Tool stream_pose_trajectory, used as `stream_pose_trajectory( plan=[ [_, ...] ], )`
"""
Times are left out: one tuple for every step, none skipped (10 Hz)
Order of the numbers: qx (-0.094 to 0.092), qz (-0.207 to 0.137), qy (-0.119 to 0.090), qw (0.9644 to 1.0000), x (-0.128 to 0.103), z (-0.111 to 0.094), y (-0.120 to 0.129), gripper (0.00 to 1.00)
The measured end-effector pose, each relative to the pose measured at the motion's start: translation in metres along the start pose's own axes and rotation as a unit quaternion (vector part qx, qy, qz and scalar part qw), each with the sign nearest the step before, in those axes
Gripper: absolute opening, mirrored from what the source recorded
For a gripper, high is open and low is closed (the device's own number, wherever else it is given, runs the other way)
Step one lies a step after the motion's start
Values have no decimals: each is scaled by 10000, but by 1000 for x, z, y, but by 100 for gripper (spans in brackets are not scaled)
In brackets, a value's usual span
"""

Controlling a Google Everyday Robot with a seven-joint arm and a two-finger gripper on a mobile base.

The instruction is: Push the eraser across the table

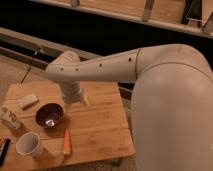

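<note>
The eraser (27, 101), a small pale block, lies near the far left of the light wooden table (102, 125). My gripper (76, 101) hangs down from the white arm over the middle of the table's far half. It is to the right of the eraser and apart from it, just behind and to the right of a dark bowl (49, 115).
An orange carrot-like stick (66, 142) lies near the front edge. A white cup (29, 145) stands at the front left, a small white bottle (10, 118) at the left edge, and a dark object (3, 150) at the bottom left. A long grey rail (30, 42) runs behind the table.
</note>
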Motion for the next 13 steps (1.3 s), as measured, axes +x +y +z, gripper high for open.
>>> stream_pose_trajectory(
  plan=[
    [63,-358,-25,9993,-4,-5,21,65],
    [73,-546,-34,9985,-5,-7,33,65],
    [66,-859,-50,9963,-6,-12,55,65],
    [43,-1232,-76,9923,-7,-16,78,65],
    [5,-1470,-90,9891,-7,-19,92,65],
    [-83,-1873,-86,9822,-4,-19,114,65],
    [-168,-2274,-76,9736,0,-19,136,65],
    [-253,-2674,-78,9632,6,-19,160,65],
    [-302,-2952,-89,9549,11,-20,175,65],
    [-343,-3235,-88,9456,16,-20,191,65],
    [-344,-3524,-104,9352,22,-18,208,65],
    [-319,-3690,-112,9288,25,-18,217,65],
    [-293,-3829,-109,9233,28,-17,225,65]
  ],
)
